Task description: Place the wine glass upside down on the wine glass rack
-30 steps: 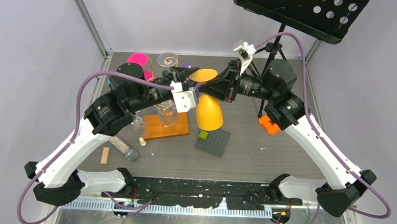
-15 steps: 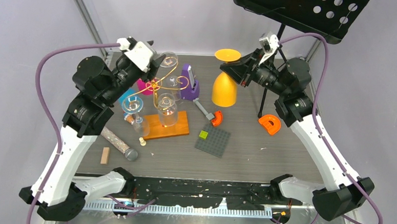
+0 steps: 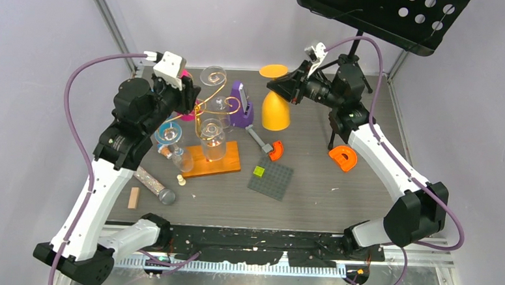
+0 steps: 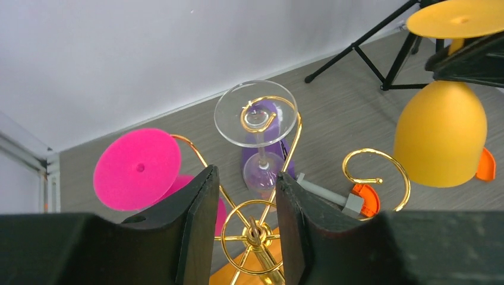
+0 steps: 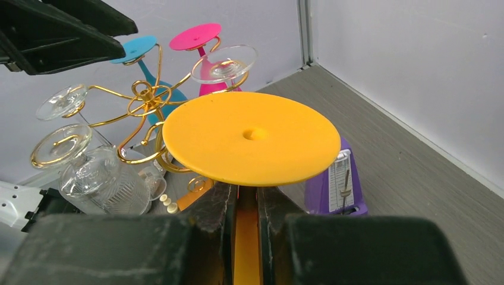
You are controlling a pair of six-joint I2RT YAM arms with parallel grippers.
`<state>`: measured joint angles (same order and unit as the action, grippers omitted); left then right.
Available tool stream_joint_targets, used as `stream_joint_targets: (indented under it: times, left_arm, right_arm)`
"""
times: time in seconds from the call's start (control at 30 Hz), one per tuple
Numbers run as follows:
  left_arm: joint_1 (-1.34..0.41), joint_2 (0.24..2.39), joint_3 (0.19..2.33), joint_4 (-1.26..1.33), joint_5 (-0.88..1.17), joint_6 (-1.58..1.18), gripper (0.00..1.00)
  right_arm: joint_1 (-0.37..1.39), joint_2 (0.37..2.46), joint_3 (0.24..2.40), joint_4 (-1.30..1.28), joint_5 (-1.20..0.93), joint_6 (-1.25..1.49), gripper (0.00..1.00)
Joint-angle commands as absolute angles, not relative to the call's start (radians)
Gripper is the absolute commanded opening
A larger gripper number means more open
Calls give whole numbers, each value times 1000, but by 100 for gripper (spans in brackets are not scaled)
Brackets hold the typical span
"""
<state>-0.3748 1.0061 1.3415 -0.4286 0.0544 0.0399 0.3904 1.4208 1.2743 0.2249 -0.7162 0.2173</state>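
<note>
The right pincer [image 5: 246,205] pinches the stem of the orange wine glass [image 5: 249,136], held upside down with its foot up above the counter [image 3: 338,193], just right of a purple metronome [image 3: 240,109]. The gold wine glass rack [image 3: 226,161] stands apart to its left, carrying a clear glass [image 4: 255,113] and a pink glass [image 4: 138,168]. The left pincer [image 4: 243,219] hangs spread and empty above the rack.

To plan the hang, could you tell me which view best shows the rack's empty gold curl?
The left wrist view: the empty curl lies in plain sight beside the orange wine glass. The top view shows it tiny among wires; in the right wrist view it shows just left of the glass's foot.
</note>
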Motion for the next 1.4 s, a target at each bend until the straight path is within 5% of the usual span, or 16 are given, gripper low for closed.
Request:
stream_joint_targets:
  times: [0.0,0.8,1.37]
  left_arm:
    - [-364,1014,1341,-416,-28,-58,40]
    - [-365,1046,1304,-512,-50,-172,33]
    - [-372,1047,1282,-506,-5,-184,0]
  right_arm:
    - [390,1384,1276,332,-736,220,5]
    - [401,1409,1266,318,-727,202,5]
    - [429,1469,1270,400,-763,155,5]
